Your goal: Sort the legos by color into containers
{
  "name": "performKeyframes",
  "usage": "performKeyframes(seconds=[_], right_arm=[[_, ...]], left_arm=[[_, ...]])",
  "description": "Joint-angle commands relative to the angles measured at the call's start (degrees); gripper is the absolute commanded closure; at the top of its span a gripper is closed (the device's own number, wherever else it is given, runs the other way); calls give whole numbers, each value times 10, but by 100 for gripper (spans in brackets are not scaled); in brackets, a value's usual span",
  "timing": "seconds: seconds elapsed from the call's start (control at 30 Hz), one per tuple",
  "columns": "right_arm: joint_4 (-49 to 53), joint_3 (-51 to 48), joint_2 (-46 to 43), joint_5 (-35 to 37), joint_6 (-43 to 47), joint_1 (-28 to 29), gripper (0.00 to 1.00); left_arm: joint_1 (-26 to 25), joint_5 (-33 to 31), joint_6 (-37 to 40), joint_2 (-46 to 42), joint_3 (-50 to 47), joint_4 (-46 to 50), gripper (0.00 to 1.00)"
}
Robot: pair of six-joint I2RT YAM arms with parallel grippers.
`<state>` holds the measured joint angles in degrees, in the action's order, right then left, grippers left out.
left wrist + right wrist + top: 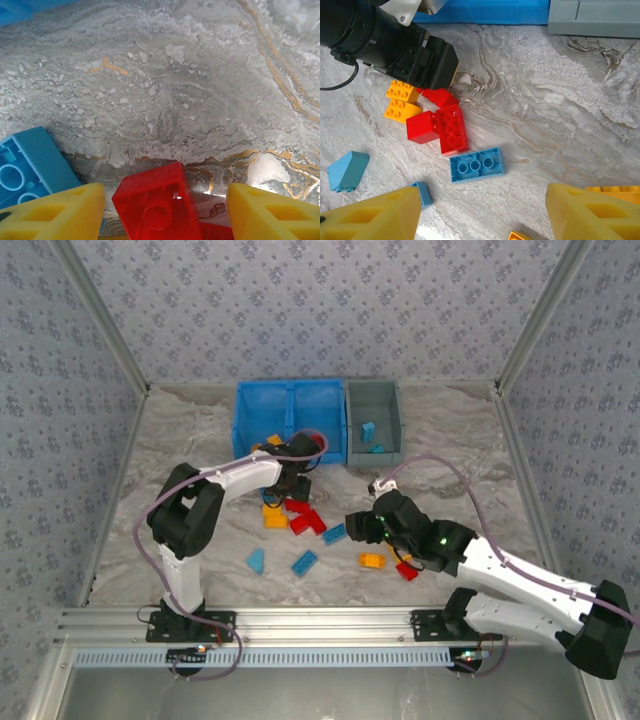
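Note:
My left gripper (161,214) stands open low over the table, and a red lego (155,200) lies between its yellow fingers (55,212) without touching either. A light blue lego (25,162) sits just left of it. In the top view the left gripper (290,492) is over the cluster of red legos (305,520) and an orange lego (275,518) in front of the blue container (290,405). My right gripper (358,525) is open and holds nothing. Below the right gripper (480,215) an upturned light blue lego (476,164) lies on the table.
The grey container (373,400) holds two light blue legos (369,430). An orange lego (270,440) lies in the blue container. Loose on the table are a blue wedge (257,560), a blue brick (305,562), an orange brick (372,560) and a red brick (407,571).

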<state>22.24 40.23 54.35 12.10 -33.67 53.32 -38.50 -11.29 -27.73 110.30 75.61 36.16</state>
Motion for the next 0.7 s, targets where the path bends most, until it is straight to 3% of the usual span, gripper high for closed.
performKeyframes(seconds=[0.0,0.27,0.5,0.67], right_arm=[[-7,16,5,-14,-1,4,31],[-3,17,5,-9,-2,4,31],[2,22,-1,-3,2,4,31],[31,56,-25,39,31,3,32]], left_arm=[[3,10,-23,-1,-1,5,39],[2,14,-23,4,2,-2,59],[-5,10,-19,-1,5,-4,63],[-29,-9,-13,-31,55,20,65]])
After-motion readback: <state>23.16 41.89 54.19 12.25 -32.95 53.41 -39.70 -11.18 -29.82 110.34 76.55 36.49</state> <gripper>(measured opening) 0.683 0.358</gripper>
